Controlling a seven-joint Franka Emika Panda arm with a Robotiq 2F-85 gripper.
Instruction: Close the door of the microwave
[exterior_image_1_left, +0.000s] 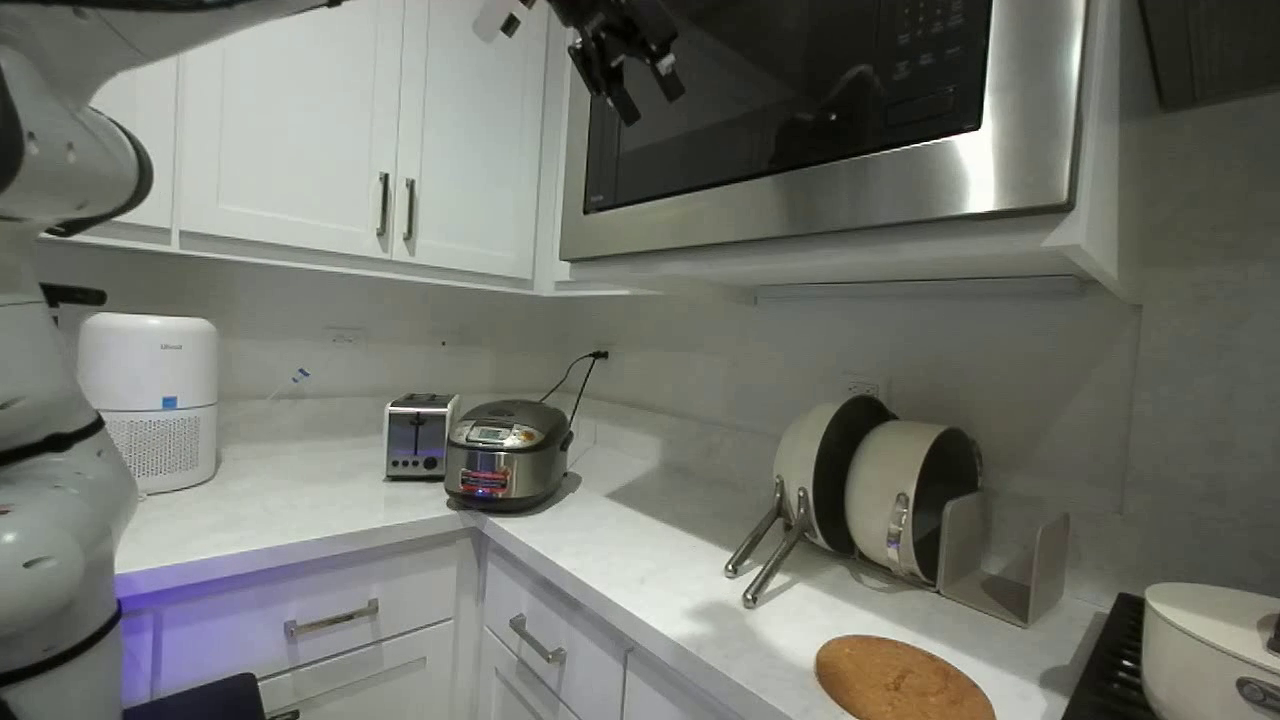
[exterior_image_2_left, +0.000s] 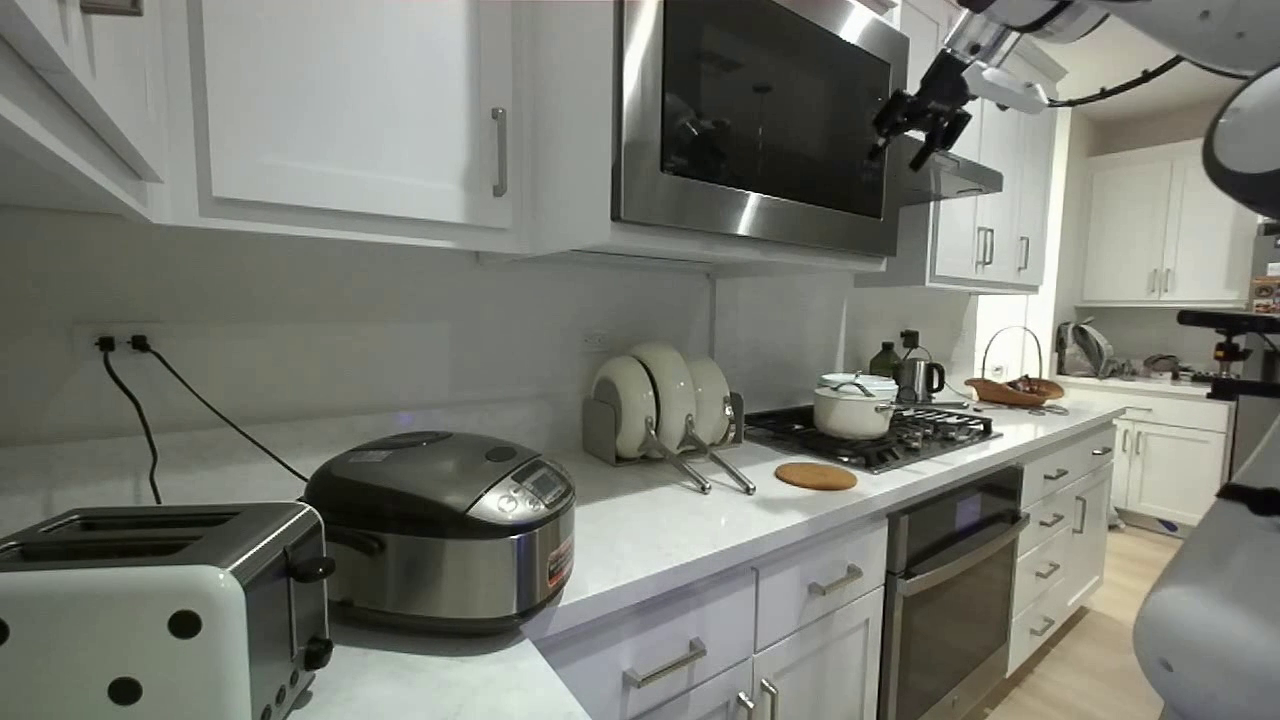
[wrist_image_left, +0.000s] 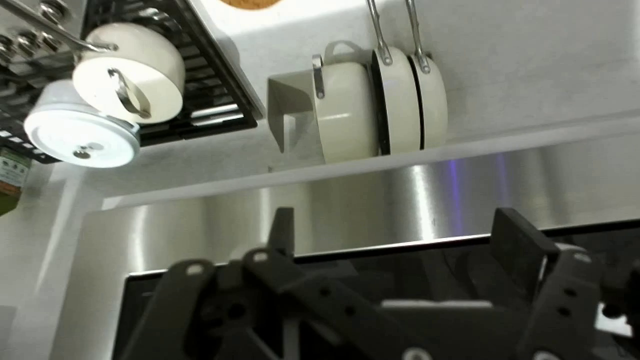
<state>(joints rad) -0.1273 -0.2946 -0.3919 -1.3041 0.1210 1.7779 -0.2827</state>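
Observation:
The microwave (exterior_image_1_left: 820, 212) is set into the upper cabinets, with a wide stainless-steel frame. It also shows in an exterior view (exterior_image_2_left: 740, 214) and in the wrist view (wrist_image_left: 345, 215). Its door (exterior_image_1_left: 740, 110) is a dark glossy glass panel that looks flush with the frame, so shut; it also shows in an exterior view (exterior_image_2_left: 775, 115) and in the wrist view (wrist_image_left: 400, 265). My gripper (exterior_image_1_left: 652, 98) is in front of the glass, apart from it, with its reflection showing. In the wrist view the gripper (wrist_image_left: 393, 217) has its fingers wide apart with nothing between them.
Below the microwave are a rack of pans (exterior_image_2_left: 665, 400), a round brown trivet (exterior_image_2_left: 816, 476) and a cooktop with pots (exterior_image_2_left: 852, 412). A range hood (exterior_image_2_left: 950, 180) juts out beside the microwave. A rice cooker (exterior_image_1_left: 508, 455) and toaster (exterior_image_1_left: 420, 437) stand in the counter corner.

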